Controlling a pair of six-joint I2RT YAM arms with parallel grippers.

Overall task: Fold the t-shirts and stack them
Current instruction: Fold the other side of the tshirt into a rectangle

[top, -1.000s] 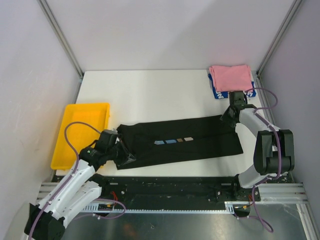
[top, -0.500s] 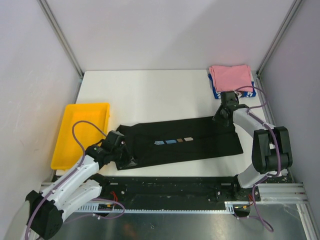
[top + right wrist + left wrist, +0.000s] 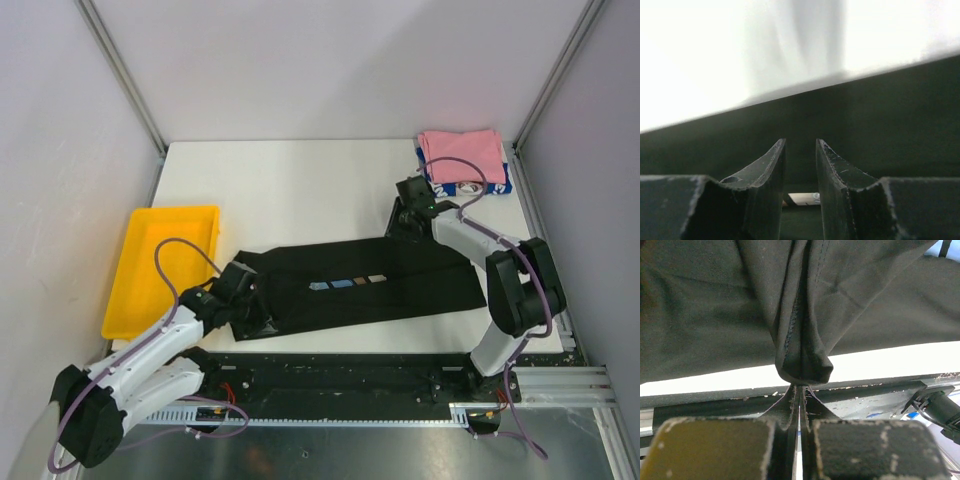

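Slightly spread and empty, the right hand (image 3: 396, 228) has slid inward along the black t-shirt (image 3: 370, 285) on the worktop (image 3: 300, 190), whose left end the left hand (image 3: 255, 315) pinches, likely preparing the next fold.

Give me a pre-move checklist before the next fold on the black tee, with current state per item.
1. Grip: left end effector shut on the black t-shirt at its left end: ok.
2. Second grip: right end effector holding cloth: not ok. Its jaws stand apart over the shirt's far edge with nothing between them.
3. Lay: black t-shirt lies as a long flat strip on the table: ok.
4. Stack: pink shirt sits on the blue-and-white shirt in the far right corner: ok.
5. Clearance: yellow tray apart from the black t-shirt: ok.
6. Number of layers in the left pinch: cannot tell.
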